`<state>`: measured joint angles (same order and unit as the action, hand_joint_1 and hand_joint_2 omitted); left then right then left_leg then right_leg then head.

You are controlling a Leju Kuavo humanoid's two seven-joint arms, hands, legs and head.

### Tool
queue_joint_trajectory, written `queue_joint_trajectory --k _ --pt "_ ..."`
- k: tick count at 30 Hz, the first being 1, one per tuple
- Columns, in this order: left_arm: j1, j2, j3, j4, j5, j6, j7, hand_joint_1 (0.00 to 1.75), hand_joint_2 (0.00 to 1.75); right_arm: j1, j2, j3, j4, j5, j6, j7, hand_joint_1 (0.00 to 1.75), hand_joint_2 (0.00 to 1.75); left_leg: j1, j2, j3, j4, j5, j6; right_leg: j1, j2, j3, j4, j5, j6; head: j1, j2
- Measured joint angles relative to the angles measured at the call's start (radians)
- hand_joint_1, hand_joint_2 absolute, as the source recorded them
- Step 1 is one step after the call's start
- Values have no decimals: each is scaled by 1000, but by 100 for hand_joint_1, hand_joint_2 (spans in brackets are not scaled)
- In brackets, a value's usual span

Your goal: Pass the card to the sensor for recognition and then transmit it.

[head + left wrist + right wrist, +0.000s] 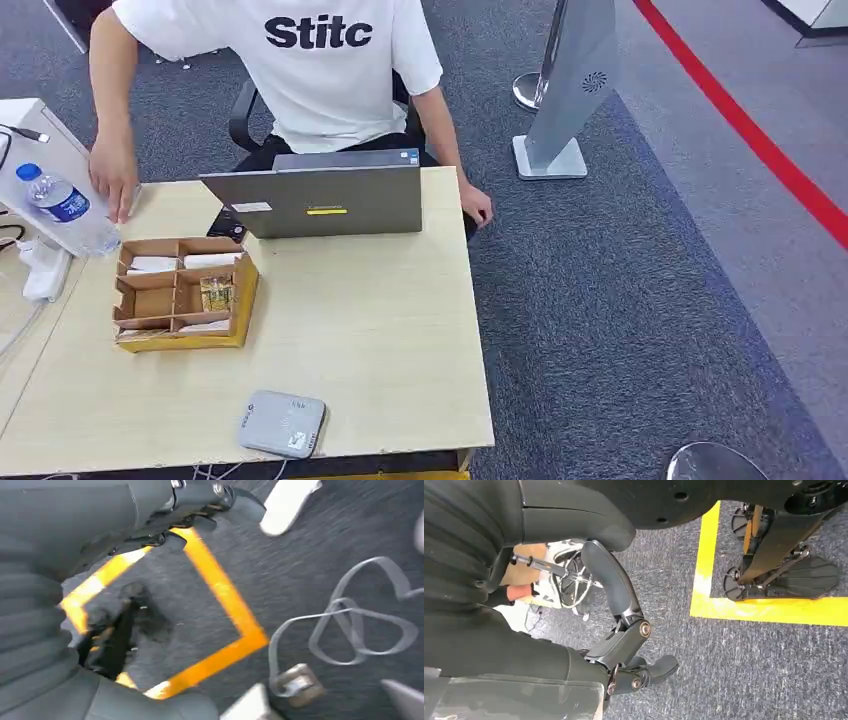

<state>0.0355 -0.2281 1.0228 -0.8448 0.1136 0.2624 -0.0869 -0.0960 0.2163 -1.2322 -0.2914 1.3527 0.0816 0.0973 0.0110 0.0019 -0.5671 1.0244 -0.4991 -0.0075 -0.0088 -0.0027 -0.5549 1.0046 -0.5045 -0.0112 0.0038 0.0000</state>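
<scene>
A grey flat sensor box (282,424) lies near the front edge of the wooden table (370,320). A cardboard divider box (243,290) stands at the table's left. White cards (153,264) lie in its far compartments and a yellowish item (215,293) in a middle one. My left hand (150,515) hangs over dark carpet, its fingers apart and holding nothing; the picture is blurred. My right hand (619,630) also hangs beside my body above the carpet, fingers loosely spread with nothing in them.
A person in a white shirt sits behind a grey laptop (320,200), one hand (112,180) by a water bottle (65,208). A white power strip (45,268) lies at the left edge. A silver stand (570,90) is on the carpet to the right.
</scene>
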Motion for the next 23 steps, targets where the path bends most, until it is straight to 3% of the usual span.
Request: queue_joint_trajectory --k 5,12,15,16,18,23 --pt "-42 56 12 194 -108 -26 45 0 175 -1 -6 7 3 -2 10 -4 0 175 0 0 0 0 0 0 0 0 0 0 0 0 0 0" --pt "-63 81 -1 349 -261 -5 139 0 175 0 -11 7 5 -7 11 -9 0 175 0 0 0 0 0 0 0 0 0 0 0 0 0 0" --pt "-57 105 -66 389 -485 4 229 0 175 1 -11 7 5 -21 -2 -7 0 175 0 0 0 0 0 0 0 0 0 0 0 0 0 0" --pt "-51 118 -113 403 -635 11 280 0 175 2 -10 7 5 -24 -9 -5 0 175 0 0 0 0 0 0 0 1 0 0 0 0 1 0" --pt "-34 129 -215 410 -808 -11 315 0 175 3 -8 7 5 -24 -11 -2 0 175 0 0 0 0 0 0 0 1 0 0 0 0 0 0" --pt "-25 136 -263 413 -883 -47 291 0 175 4 -8 7 6 -25 -19 -11 0 175 0 0 0 0 0 0 0 0 0 0 0 0 1 0"
